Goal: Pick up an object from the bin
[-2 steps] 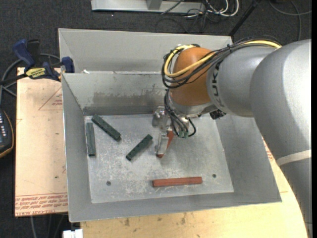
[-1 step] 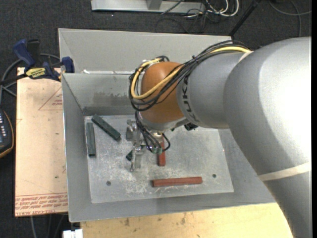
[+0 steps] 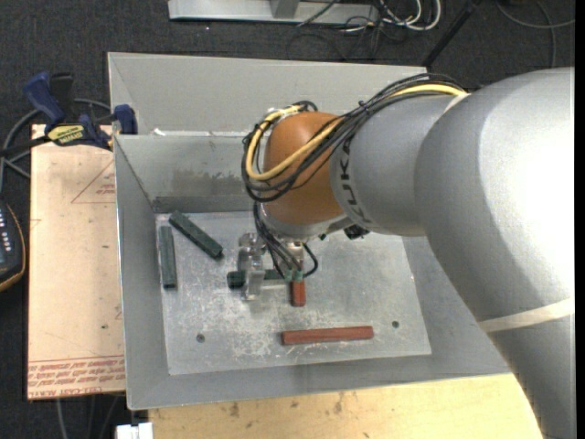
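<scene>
My gripper (image 3: 254,280) hangs low over the middle of the bin floor, under the orange wrist cover. A small red-brown block (image 3: 297,294) stands right beside it on its right. A small dark green piece (image 3: 236,280) shows at its left side, touching or very close; I cannot tell whether it is held. A long red-brown bar (image 3: 327,336) lies flat nearer the front wall, apart from the gripper.
Two dark green bars lie at the left: one (image 3: 167,255) runs along the left wall, the other (image 3: 196,235) lies slanted near the back left corner. The arm covers the bin's right side and back right corner.
</scene>
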Motion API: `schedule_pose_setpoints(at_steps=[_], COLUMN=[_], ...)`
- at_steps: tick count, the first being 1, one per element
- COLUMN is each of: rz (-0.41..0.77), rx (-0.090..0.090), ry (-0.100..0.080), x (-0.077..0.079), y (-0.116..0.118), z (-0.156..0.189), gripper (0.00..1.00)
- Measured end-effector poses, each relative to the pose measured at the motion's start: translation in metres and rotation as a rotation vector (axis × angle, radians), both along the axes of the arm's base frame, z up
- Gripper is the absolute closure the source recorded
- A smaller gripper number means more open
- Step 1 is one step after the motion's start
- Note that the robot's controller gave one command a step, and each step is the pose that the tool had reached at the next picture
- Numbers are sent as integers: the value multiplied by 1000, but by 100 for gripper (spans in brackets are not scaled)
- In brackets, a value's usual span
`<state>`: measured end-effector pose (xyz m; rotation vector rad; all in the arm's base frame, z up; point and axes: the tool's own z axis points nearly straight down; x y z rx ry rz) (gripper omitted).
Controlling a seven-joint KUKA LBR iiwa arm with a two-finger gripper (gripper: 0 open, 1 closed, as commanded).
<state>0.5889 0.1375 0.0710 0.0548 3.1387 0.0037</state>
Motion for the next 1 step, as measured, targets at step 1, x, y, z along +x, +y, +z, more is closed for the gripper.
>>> schedule_pose_setpoints(at_steps=[1], rz=[28], rx=[1], ry=[-9], x=[3], y=[1], z=[138], gripper=[100])
